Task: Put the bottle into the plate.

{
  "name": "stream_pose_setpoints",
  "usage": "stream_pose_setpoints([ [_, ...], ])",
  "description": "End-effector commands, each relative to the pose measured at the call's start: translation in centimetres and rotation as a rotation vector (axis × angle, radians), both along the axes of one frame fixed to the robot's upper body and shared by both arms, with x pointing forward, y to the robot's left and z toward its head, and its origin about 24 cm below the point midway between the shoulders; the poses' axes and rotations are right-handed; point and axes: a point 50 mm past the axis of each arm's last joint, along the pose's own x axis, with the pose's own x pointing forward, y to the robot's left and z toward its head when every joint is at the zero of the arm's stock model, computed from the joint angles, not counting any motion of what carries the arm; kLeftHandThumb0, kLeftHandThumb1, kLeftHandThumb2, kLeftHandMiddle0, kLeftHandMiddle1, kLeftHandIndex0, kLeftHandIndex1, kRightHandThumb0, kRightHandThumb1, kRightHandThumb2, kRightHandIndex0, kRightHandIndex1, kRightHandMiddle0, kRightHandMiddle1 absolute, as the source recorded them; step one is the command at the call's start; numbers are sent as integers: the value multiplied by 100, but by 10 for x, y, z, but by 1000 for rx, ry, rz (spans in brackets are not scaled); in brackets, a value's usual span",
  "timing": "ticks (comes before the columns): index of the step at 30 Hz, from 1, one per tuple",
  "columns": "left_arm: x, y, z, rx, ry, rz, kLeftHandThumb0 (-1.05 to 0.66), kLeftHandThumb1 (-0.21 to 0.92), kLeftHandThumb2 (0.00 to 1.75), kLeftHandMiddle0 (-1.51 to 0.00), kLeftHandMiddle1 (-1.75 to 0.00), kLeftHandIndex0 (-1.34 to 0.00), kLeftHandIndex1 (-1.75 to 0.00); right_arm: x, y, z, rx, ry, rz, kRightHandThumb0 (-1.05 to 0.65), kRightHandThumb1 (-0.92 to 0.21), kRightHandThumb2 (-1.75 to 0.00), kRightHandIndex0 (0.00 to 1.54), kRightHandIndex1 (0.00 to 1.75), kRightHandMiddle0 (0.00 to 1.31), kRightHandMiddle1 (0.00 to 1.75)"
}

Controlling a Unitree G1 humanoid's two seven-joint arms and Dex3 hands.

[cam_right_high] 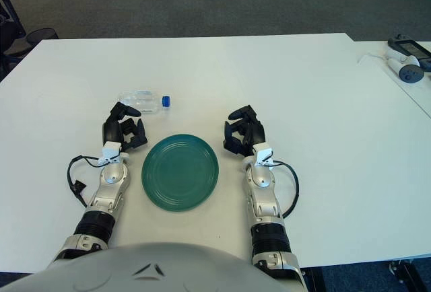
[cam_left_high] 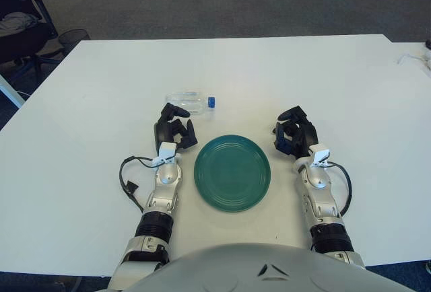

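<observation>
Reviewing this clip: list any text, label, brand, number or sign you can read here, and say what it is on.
None can be read.
Bottle: clear, lying on its side, blue cap; no label text can be made out.
Plate: plain green, no marking.
Left hand and right hand: no lettering visible.
Devices at the table's far right edge: too small to show any text.
</observation>
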Motion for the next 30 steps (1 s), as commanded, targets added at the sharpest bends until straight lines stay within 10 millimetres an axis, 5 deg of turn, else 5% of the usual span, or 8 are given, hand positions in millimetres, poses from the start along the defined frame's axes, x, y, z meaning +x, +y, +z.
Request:
stream_pose_setpoints([
  [1, -4, 16, 11, 58, -81, 26, -47, 30, 134, -122, -175, -62, -175, -11, 1, -23, 19, 131, -4, 0, -49, -109, 40, 170, 38, 172],
  [16, 3, 35, 71, 234, -376, 3, -46, 33, 129, -119, -175, -59, -175, -10, 2, -25, 30, 138, -7, 0, -49, -110, 39, 172, 37, 173],
  [30, 11, 38, 102, 399, -501, -19, -46, 34, 128, -117, -175, -58, -175, -7, 3, -26, 33, 141, 1, 0, -49, -111, 39, 173, 37, 173],
])
